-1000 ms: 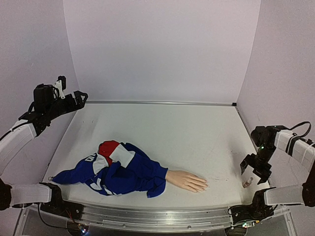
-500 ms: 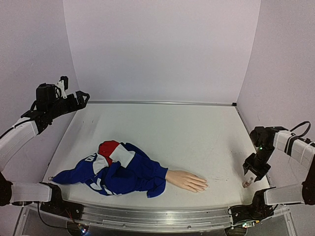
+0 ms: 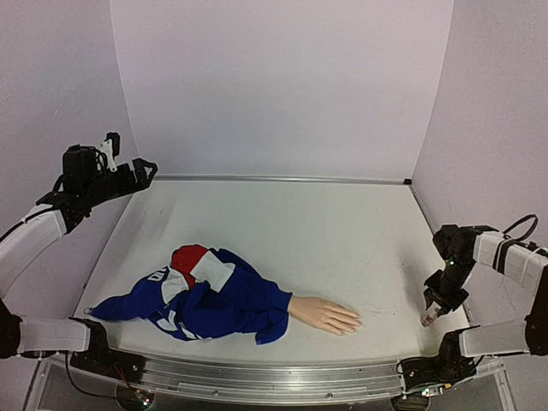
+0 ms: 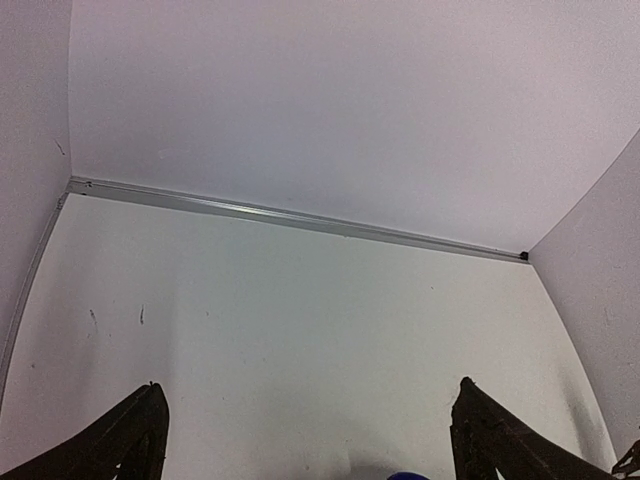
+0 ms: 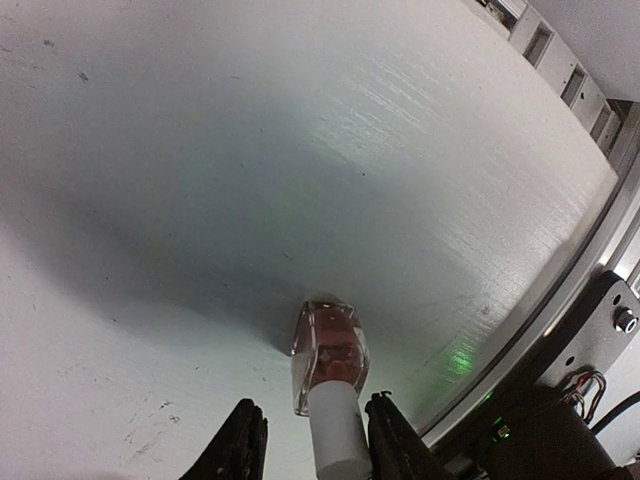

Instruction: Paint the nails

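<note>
- Lying palm-down near the front edge of the white table (image 3: 300, 231), the beige life-size mannequin hand (image 3: 324, 314) points its fingers toward the robot's right. Its pale nails (image 3: 354, 324) sit at the fingertips, too small in the top view to tell whether any carry colour.
- The hand comes out of a crumpled royal-blue fabric sleeve (image 3: 223, 306) with red and white patches, heaped on the left half of the table's front.
- A small clear glass polish bottle (image 5: 328, 355) with pinkish-red contents and a white cylindrical cap (image 5: 337, 435) has its base on the table near the front right corner, cap uppermost. It is well apart from the mannequin hand.
- The right gripper (image 5: 315, 402) hangs over the bottle with one black finger on either side of the cap.
- The finger nearer the aluminium front rail (image 5: 575, 90) is against the cap or just beside it. On the other side a gap shows between finger and cap, so the fingers are not clamped on it.
- The left gripper (image 4: 310, 385) is raised at the table's far left, close to the side wall, fingers spread wide with nothing between them.
- Its wrist camera faces across the table toward the aluminium strip (image 4: 300, 218) at the foot of the lilac back wall (image 4: 350, 100).
</note>
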Controlling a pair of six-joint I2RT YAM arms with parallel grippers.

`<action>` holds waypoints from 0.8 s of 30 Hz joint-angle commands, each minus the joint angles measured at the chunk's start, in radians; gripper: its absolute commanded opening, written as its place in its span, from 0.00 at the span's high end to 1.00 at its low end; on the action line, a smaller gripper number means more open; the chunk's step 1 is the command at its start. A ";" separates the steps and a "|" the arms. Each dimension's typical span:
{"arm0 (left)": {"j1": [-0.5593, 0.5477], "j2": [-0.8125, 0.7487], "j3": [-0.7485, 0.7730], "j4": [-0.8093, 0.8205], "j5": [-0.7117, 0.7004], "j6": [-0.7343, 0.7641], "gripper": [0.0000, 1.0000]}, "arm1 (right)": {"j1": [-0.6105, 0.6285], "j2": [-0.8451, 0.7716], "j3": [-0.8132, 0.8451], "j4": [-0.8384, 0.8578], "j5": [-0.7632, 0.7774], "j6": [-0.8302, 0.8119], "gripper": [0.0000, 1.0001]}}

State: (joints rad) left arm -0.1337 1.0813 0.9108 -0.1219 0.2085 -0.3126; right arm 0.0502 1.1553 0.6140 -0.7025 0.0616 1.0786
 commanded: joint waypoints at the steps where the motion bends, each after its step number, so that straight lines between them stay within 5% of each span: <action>1: 0.005 0.003 0.064 0.044 0.026 -0.004 0.01 | -0.006 -0.019 -0.019 -0.055 -0.012 0.015 0.66; 15: 0.005 0.064 0.108 0.018 0.133 -0.039 0.01 | -0.006 -0.057 -0.005 -0.043 -0.014 -0.042 0.96; 24: -0.002 0.163 0.203 -0.059 0.369 -0.071 0.01 | -0.006 -0.120 0.089 0.144 -0.097 -0.440 1.00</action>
State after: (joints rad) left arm -0.1337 1.2152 1.0351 -0.1593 0.4351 -0.3550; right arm 0.0498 1.0874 0.6369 -0.6426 0.0334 0.8734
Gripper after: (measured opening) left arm 0.994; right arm 0.134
